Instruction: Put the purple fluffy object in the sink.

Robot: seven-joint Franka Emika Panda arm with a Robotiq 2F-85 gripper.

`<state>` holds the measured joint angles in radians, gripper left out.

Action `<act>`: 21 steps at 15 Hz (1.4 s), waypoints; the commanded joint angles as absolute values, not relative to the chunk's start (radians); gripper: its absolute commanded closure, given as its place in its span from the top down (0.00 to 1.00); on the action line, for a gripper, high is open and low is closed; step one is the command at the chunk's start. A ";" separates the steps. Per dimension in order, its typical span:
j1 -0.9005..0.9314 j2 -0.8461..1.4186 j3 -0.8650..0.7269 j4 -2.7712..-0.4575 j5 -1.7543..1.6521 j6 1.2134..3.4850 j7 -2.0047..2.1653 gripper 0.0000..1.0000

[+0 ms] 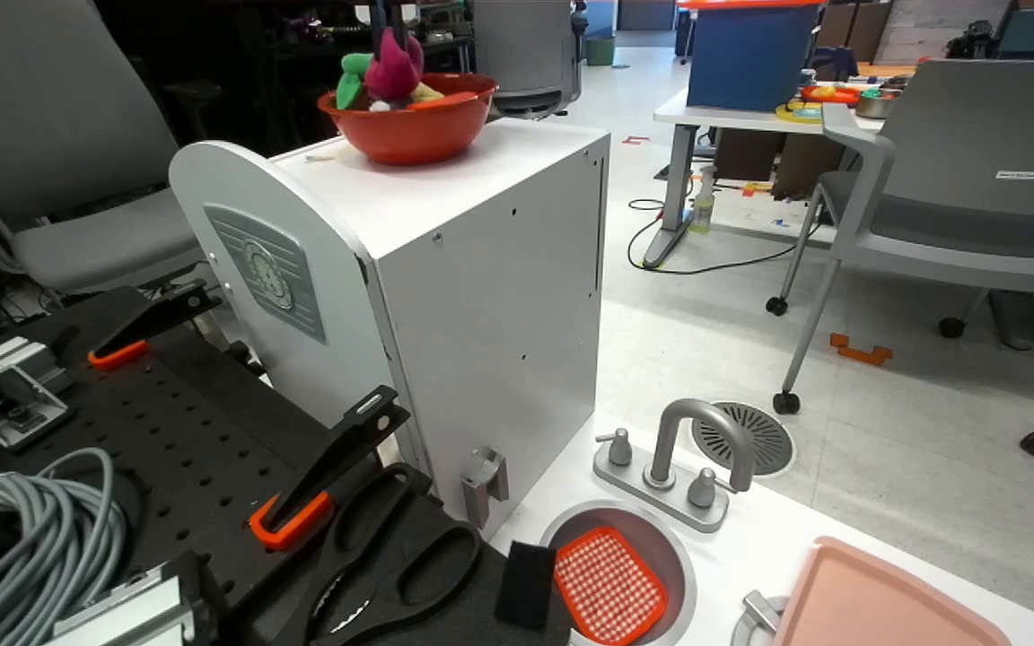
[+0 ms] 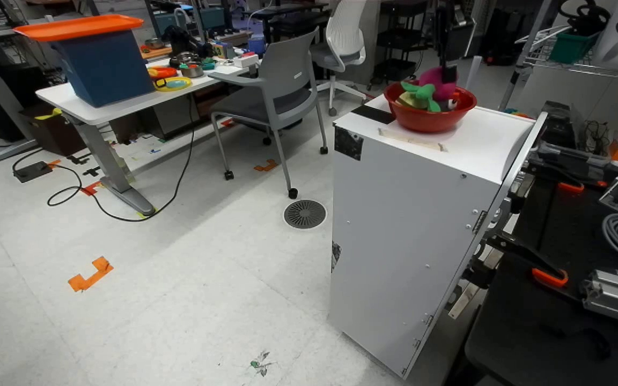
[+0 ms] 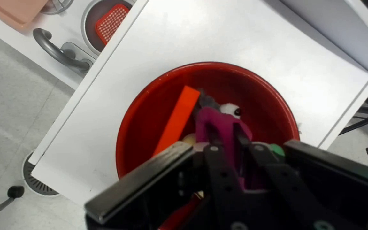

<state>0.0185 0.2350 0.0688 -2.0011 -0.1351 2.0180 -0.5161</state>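
The gripper [image 3: 226, 131] seems to pinch the purple fluffy object [image 3: 212, 117] in the red bowl [image 3: 262, 91].

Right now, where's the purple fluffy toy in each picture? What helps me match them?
In an exterior view, the purple toy is near the top, left of centre.
Also in an exterior view, the purple toy is high up, right of centre.
In the wrist view, the purple toy is just right of the middle, partly covered.
All three views share the red bowl.
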 commanded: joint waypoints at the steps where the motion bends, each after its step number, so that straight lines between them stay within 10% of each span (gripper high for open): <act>1: 0.004 0.219 0.075 -1.996 -0.105 1.991 -0.552 0.03; 21: -0.072 -0.006 -0.060 -2.081 -0.018 1.936 -0.089 0.02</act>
<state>-0.0468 0.0285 -0.0301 -2.0546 -0.0591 1.9449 -0.1238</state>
